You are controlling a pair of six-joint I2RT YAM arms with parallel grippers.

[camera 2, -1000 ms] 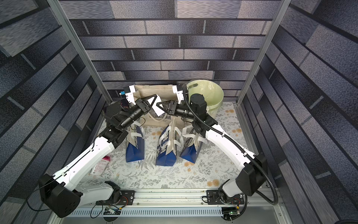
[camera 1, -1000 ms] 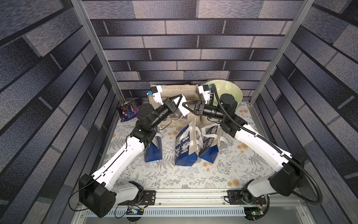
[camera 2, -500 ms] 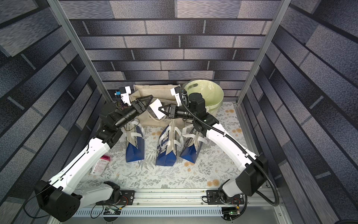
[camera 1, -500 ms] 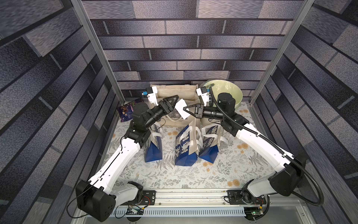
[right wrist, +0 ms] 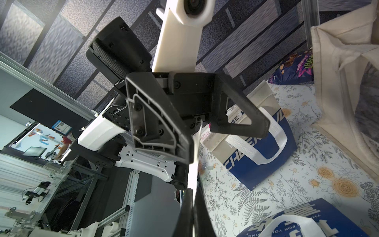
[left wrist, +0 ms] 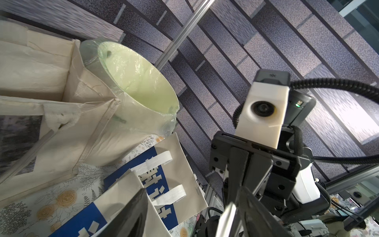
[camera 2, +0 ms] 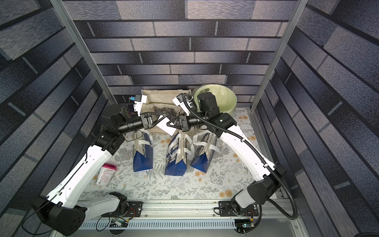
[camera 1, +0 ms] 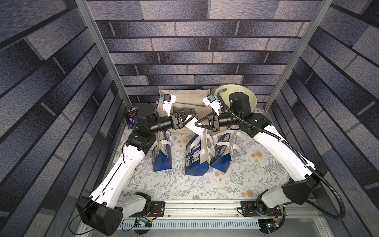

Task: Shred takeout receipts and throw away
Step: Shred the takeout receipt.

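A takeout receipt [camera 1: 192, 129] [camera 2: 167, 128], a thin white slip, hangs in the air above the blue-and-white paper bags. My right gripper [camera 1: 196, 125] [right wrist: 193, 205] is shut on it. In the right wrist view the receipt [right wrist: 193, 178] shows edge-on, rising from the pinched fingertips. My left gripper [camera 1: 189, 122] [right wrist: 227, 143] faces the right one with its jaws open. The slip's far end reaches between those jaws, and neither left finger presses on it. In the left wrist view the left gripper [left wrist: 184, 215] has its fingers spread wide.
Three paper bags [camera 1: 162, 151] [camera 1: 196, 158] [camera 1: 222, 151] stand in a row under the grippers. Behind them are a beige tote [camera 1: 184, 98] and a green plastic-lined bin [camera 1: 238, 96]. A purple snack bag [camera 1: 131, 119] lies back left, and a pink-capped bottle [camera 2: 106, 174] beside the left arm.
My left gripper let go of the receipt, opened and drew back a little toward my base. My right gripper closed on the slip and now holds it alone.
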